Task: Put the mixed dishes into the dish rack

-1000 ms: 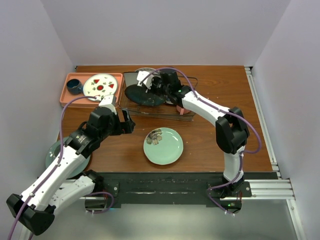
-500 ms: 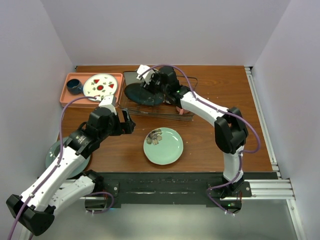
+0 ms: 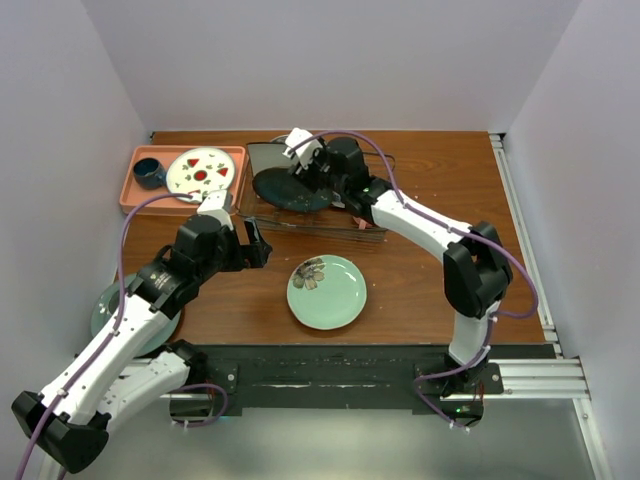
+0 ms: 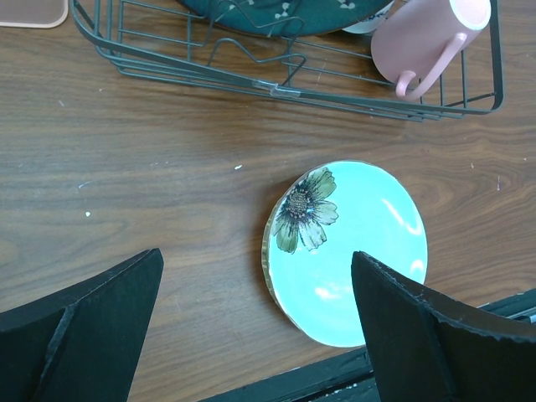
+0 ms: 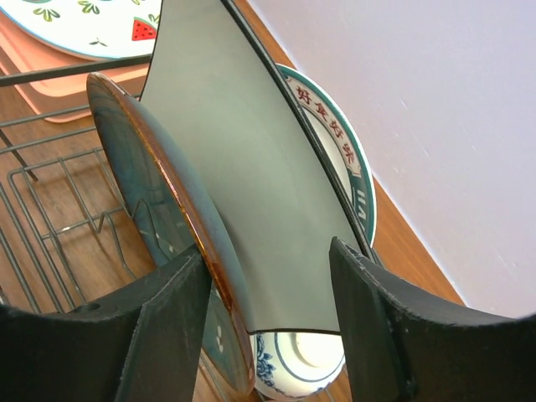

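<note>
The dish rack [image 3: 318, 212] stands at the back middle of the table. In it a white square plate [image 5: 243, 167] stands on edge between a dark teal plate [image 5: 159, 209] and the white lettered-rim plate [image 5: 331, 134]. A blue-and-white bowl [image 5: 301, 368] lies below them. My right gripper [image 5: 268, 318] is open, one finger on each side of the dark teal plate's rim. The pink mug [image 4: 423, 38] lies in the rack's right end. A pale green flowered plate [image 3: 326, 291] lies flat on the table. My left gripper [image 4: 260, 335] hangs wide open above and left of it, holding nothing.
A salmon tray [image 3: 135, 195] at the back left holds a white plate with red marks [image 3: 200, 170] and a small dark blue cup [image 3: 149, 173]. Another pale green plate [image 3: 103, 312] lies at the left edge, partly under my left arm.
My right gripper has opened from shut and let go of the dark teal plate, which now stands in the rack. The right arm drew back slightly. The left arm has not moved.
</note>
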You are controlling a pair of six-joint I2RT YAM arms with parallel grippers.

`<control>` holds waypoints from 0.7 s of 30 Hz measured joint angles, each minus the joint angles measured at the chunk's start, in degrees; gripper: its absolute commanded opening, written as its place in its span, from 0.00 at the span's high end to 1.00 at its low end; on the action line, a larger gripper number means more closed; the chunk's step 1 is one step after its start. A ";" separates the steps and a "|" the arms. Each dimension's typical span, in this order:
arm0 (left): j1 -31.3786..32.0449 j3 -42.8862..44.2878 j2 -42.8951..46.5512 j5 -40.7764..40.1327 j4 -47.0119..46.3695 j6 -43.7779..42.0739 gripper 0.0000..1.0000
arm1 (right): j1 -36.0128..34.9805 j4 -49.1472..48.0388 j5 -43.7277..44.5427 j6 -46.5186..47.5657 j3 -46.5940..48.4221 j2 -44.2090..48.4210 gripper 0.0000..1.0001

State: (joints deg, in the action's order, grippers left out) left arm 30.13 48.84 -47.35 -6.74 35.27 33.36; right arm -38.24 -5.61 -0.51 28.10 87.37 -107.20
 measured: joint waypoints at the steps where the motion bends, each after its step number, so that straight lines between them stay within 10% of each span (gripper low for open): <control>1: 0.02 -0.02 0.02 0.09 -0.02 0.00 0.00 | 0.00 -0.02 0.00 -0.22 -0.17 0.26 0.39; 21: 0.00 -3.58 -1.81 2.45 -3.74 -0.02 0.00 | 0.42 -0.17 -5.11 -13.22 -4.24 15.72 0.29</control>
State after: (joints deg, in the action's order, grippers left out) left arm 30.13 45.25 -49.17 -4.29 31.53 33.34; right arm -37.82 -5.78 -5.63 14.87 83.13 -91.48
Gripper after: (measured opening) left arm 0.997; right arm 0.686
